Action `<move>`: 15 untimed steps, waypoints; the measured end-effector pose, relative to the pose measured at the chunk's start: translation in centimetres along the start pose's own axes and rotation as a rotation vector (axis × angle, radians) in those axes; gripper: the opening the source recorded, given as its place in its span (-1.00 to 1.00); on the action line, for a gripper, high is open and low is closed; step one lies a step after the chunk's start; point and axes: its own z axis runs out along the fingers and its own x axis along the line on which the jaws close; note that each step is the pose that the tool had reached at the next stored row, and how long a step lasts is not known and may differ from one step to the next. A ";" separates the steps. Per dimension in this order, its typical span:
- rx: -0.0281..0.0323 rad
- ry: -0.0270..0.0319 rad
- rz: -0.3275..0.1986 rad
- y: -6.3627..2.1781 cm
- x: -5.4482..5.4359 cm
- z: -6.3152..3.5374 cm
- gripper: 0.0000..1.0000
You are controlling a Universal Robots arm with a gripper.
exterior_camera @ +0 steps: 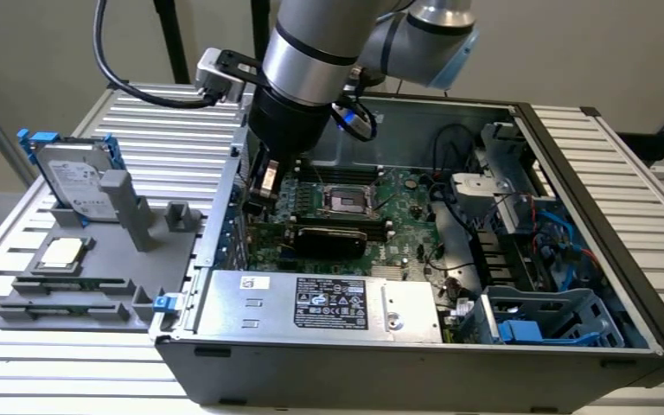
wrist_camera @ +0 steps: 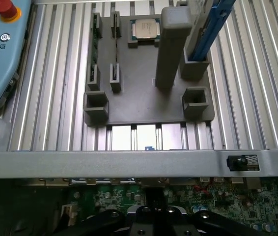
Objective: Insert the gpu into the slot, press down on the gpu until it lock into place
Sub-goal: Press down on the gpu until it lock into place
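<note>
One arm, dropped into the open computer case [exterior_camera: 563, 130] at the exterior view's left edge of the motherboard [exterior_camera: 413, 229]. The pincer [exterior_camera: 266, 183] sits low against the case wall, mostly masked by the wrist. It is closed, and has hold of nothing.

The gpu [exterior_camera: 326, 238] lies just beside the pincer, on the side toward the silver power-supply box [exterior_camera: 321, 303], flat and black across the board. It looks seated along a slot, though the angle is too poor to be sure. The CPU socket [exterior_camera: 347, 201] is near the pincer, just beyond the gpu.

Outside the case wall from the pincer, a grey fixture tray [exterior_camera: 90, 298] rests on the slatted table [exterior_camera: 32, 380]. It carries a hard drive [exterior_camera: 73, 177] propped upright and a processor chip [exterior_camera: 61, 252] lying flat.

Wrist view: the pincer's black body [wrist_camera: 153, 221] over green board, the case rim [wrist_camera: 129, 162] ahead of it, the tray beyond, a blue teach pendant [wrist_camera: 1, 54] off to one side.
</note>
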 end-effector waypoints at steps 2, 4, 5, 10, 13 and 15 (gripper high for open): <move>0.0001 0.0002 0.000 0.03 0.0 0.01 -0.79; 0.0001 0.0004 0.000 0.09 0.0 0.03 -0.79; 0.0001 0.0003 0.000 0.12 0.0 0.04 -0.79; -0.0014 0.0009 0.000 0.34 0.0 -0.33 -0.79; -0.0007 0.0006 0.000 0.36 0.0 -0.37 -0.79; -0.0008 0.0012 0.000 0.39 0.0 -0.36 -0.79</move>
